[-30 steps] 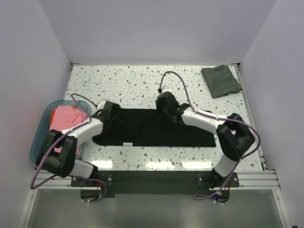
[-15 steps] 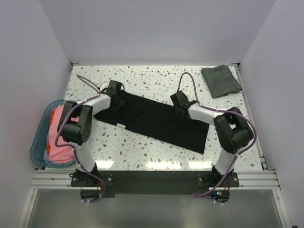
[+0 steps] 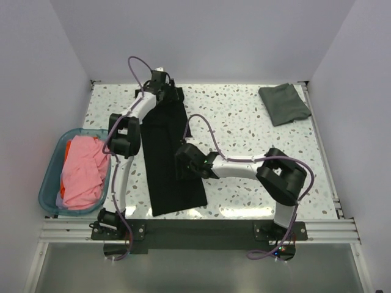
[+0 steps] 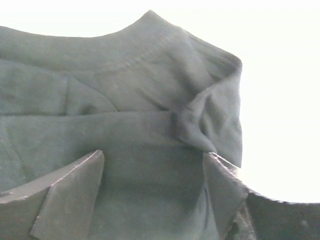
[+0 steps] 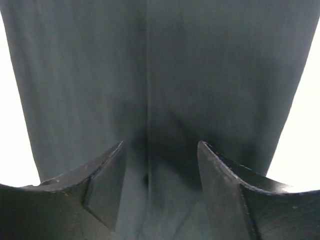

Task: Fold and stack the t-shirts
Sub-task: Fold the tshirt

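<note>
**Black shirt swung from crosswise to lengthwise**

Since a second ago the black t-shirt has turned from lying across the table to running as a long, narrow folded band from the far left down to the near edge. It is soft matte knit. In the left wrist view its ribbed collar curves at the far end beside a puckered fold, and in the right wrist view a straight seam-like crease runs down the middle.

The left gripper sits at the band's far end, its flat dark fingers spread wide over the cloth. The right gripper is over the middle of the band, its fingers likewise apart and pinching nothing.

The speckled white table also carries a folded grey-green shirt at the far right corner. A translucent teal tub on the left holds crumpled pink and orange-red shirts.
</note>
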Motion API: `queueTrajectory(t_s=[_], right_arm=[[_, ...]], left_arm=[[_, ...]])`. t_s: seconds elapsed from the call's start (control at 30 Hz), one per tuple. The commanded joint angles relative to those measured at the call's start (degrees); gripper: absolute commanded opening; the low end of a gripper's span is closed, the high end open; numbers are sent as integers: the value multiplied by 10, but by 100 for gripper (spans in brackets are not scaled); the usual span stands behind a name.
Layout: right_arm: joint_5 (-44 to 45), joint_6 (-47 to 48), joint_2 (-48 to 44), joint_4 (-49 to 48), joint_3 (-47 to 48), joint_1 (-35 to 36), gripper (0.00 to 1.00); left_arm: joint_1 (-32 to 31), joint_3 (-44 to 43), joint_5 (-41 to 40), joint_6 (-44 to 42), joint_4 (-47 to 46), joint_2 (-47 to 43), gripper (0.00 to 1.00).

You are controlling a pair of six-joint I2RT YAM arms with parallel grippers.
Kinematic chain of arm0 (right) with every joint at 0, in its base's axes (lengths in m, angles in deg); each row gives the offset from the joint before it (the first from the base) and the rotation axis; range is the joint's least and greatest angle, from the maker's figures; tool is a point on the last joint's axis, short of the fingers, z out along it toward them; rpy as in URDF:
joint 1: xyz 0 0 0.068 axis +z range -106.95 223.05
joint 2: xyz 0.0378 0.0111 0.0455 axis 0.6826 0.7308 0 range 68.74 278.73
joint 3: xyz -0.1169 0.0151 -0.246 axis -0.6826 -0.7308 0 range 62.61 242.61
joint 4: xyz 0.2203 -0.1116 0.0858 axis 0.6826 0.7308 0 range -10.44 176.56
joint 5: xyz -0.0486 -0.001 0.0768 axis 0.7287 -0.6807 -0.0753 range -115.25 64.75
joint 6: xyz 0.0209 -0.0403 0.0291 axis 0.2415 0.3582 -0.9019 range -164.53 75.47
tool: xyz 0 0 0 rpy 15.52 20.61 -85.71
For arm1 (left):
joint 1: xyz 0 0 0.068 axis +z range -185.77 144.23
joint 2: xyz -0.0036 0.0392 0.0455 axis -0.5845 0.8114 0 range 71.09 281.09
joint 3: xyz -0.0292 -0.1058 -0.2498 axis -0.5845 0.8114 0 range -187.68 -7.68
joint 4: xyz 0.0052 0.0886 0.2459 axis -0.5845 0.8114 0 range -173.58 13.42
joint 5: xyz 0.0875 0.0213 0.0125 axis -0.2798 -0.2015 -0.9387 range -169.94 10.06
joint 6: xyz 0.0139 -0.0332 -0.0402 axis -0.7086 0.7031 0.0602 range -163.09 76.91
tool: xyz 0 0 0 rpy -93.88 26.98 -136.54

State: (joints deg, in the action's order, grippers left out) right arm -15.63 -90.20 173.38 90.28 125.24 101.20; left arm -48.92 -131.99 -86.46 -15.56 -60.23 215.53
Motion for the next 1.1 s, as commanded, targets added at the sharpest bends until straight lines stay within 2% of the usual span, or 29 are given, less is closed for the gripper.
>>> queueTrajectory(t_s=[0.0,0.1,0.23,0.33,0.4,0.47,0.53,0.57,0.6,0.63,0.67,0.73,0.77,0.87,1.07], right_arm=[[3,0,23,45,68,-30,63],[15,34,14,79,101,-39,66],[14,60,-42,88,71,-40,69],[26,64,-89,91,27,-39,69],[32,70,-109,95,7,-38,68],[24,67,-136,97,-29,-37,65],[20,65,-152,91,-71,-34,61],[18,60,-167,86,-85,-30,58],[8,59,-174,82,-98,-28,57],[2,57,-181,70,-121,-26,56],[-2,56,-189,67,-129,-17,55],[2,54,-196,68,-145,3,54],[6,51,-198,68,-150,12,53],[17,40,-210,69,-167,40,53],[32,17,-224,64,-184,71,53]], left_arm=[[9,-8,107,-56,-68,-21,89],[12,16,130,-44,-116,-78,94],[14,20,139,-28,-125,-143,96],[13,91,115,22,-139,-243,93],[12,167,66,59,-114,-288,90],[8,231,28,112,-81,-360,78],[-2,349,-18,156,-70,-417,67],[-14,438,-29,168,-74,-476,64],[-23,482,-60,183,-70,-507,61],[-31,527,-72,214,-69,-537,53],[-49,614,-81,226,-74,-598,50],[-80,688,-117,271,-60,-684,44],[-93,748,-133,289,-33,-709,42],[-137,838,-183,352,30,-802,40],[-217,916,-231,472,166,-920,43]])
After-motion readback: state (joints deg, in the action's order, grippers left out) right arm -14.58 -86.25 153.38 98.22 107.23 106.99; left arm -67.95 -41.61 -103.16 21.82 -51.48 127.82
